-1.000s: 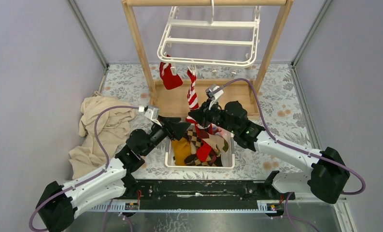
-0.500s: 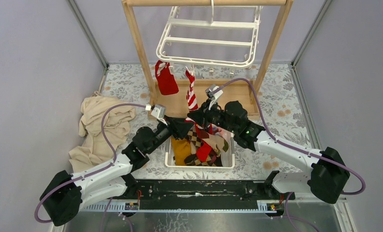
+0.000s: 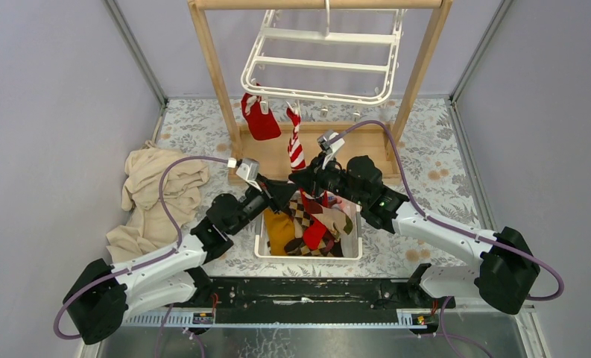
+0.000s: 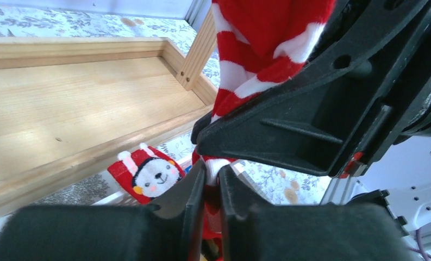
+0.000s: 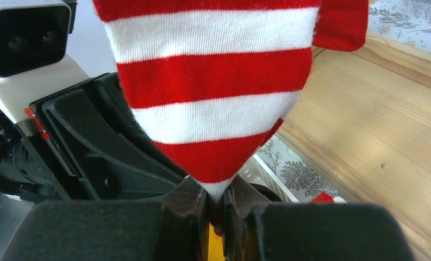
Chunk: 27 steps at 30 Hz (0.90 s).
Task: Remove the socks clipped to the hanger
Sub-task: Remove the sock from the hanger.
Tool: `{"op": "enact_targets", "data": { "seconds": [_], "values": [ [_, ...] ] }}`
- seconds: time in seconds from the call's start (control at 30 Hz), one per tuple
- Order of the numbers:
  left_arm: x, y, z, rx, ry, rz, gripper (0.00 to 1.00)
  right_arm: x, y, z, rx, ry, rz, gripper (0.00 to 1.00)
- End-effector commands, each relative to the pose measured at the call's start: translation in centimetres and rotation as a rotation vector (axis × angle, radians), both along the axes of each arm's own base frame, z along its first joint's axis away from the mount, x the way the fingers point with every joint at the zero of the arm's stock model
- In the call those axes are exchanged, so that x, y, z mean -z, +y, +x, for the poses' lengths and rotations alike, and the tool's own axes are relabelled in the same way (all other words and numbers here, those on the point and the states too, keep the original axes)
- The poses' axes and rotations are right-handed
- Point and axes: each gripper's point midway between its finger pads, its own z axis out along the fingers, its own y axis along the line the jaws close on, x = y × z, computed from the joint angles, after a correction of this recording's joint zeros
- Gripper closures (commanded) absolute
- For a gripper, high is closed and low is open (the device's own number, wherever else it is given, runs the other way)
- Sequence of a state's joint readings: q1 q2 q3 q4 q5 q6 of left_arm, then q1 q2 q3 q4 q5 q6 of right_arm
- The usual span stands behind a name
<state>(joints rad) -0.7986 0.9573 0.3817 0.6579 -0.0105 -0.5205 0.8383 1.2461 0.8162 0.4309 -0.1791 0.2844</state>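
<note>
The white hanger (image 3: pixel 322 60) hangs from the wooden rack. Two socks stay clipped to it: a plain red sock (image 3: pixel 260 119) and a red-white striped sock (image 3: pixel 296 145). My right gripper (image 3: pixel 308 183) is shut on the striped sock's lower tip (image 5: pixel 207 98), its jaws (image 5: pixel 217 198) pinching the white end. My left gripper (image 3: pixel 287 195) comes in just below the right one. Its pads (image 4: pixel 212 176) are closed on the same sock's red and white fabric (image 4: pixel 256 54). The right gripper's black body (image 4: pixel 322 109) fills the space above.
A white perforated basket (image 3: pixel 352 252) sits under both grippers and holds mustard (image 3: pixel 279 231), argyle (image 3: pixel 303 216) and red socks. A red sock with a bear face (image 4: pixel 148 171) lies at its edge. The rack's wooden base (image 3: pixel 266 156) is behind. A tan cloth (image 3: pixel 154 201) lies at left.
My left gripper moved forward and right to the striped sock and its jaws closed on it. The right gripper kept its grip. The red sock swung slightly.
</note>
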Motion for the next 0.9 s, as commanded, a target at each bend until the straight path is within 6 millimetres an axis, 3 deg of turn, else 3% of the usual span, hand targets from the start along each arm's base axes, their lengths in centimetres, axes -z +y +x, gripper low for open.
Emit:
{"op": "enact_targets", "data": {
  "seconds": [0.0, 0.1, 0.23, 0.4, 0.6, 0.87],
  "values": [
    [-2.8, -0.6, 0.2, 0.003, -0.066, -0.032, 0.88, -2.9, 0.3, 0.1, -0.014, -0.051, 0.074, 0.89],
    [-2.7, -0.4, 0.3, -0.019, -0.063, -0.021, 0.92, -2.8, 0.0, 0.3, 0.009, -0.045, 0.068, 0.83],
    [-2.7, 0.1, 0.7, -0.06, -0.057, -0.002, 0.94, -2.1, -1.3, 0.7, 0.074, -0.022, 0.028, 0.63],
    [-2.5, 0.7, 1.4, -0.122, -0.045, 0.035, 0.94, -1.1, -4.9, 1.3, 0.232, -0.001, -0.049, 0.44],
    [-2.1, 1.5, 2.1, -0.191, -0.025, 0.074, 0.94, -1.4, -8.8, 0.3, 0.325, -0.007, -0.115, 0.39],
    [-1.1, 2.3, 3.1, -0.281, -0.026, 0.132, 0.94, -5.9, -10.0, -2.7, 0.277, -0.076, -0.035, 0.43]
  ]
}}
